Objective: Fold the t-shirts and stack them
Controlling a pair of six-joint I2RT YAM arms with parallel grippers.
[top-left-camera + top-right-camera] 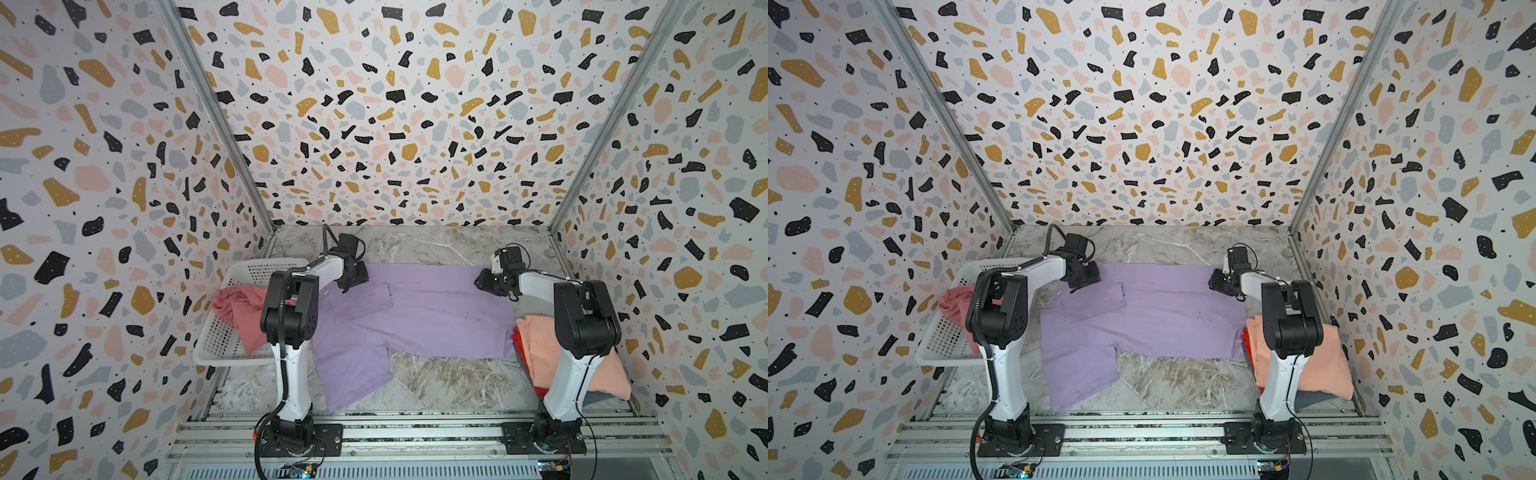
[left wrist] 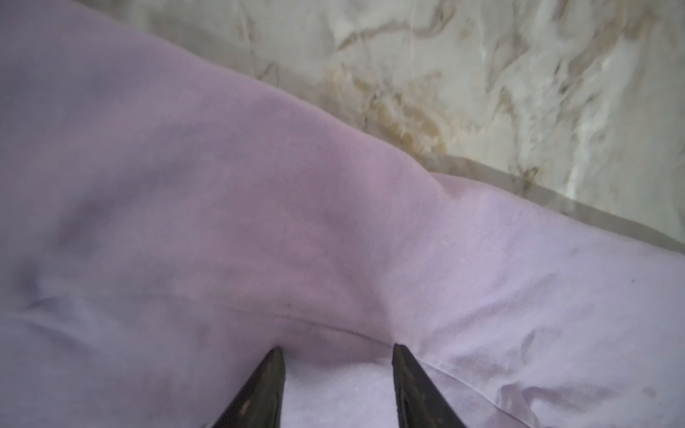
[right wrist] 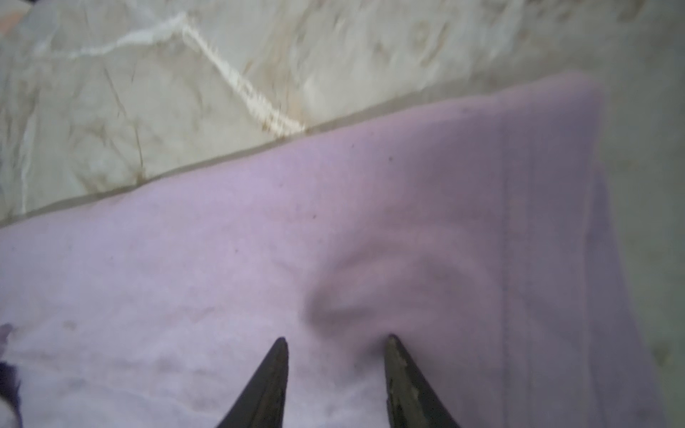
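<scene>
lilac t-shirt (image 1: 415, 316): spread across the middle of the marble table (image 1: 436, 378), between the two arms; far-left sleeve (image 1: 361, 301) turned in over the body, near-left sleeve (image 1: 353, 374) lying flat toward the arm bases.
left gripper (image 1: 353, 278): low over the far-left corner of the lilac cloth; in the wrist view, fingers (image 2: 267, 385) spread, cloth under the gap, nothing pinched.
right gripper (image 1: 484, 282): low over the far-right corner by the hem; fingers (image 3: 404, 381) spread likewise, small pucker in the cloth beside one tip, no pinch seen.
other shirts: rose pink t-shirt (image 1: 237, 307) draped over the rim of the white basket (image 1: 249, 266); peach t-shirt (image 1: 540, 353) folded on top of the stack at right, red t-shirt (image 1: 538, 390) showing as an edge beneath.
handling, judged: light, limp, no stiffness; sags and creases wherever unsupported; likely to drag on the marble.
hold points, judged: both far corners together, each pinch taking every layer at the edge; a single-layer grab is liable to peel the shirt open.
risk, judged: uneven lift skewing the fold; hem touching or just beside the stack, cannot tell which.
</scene>
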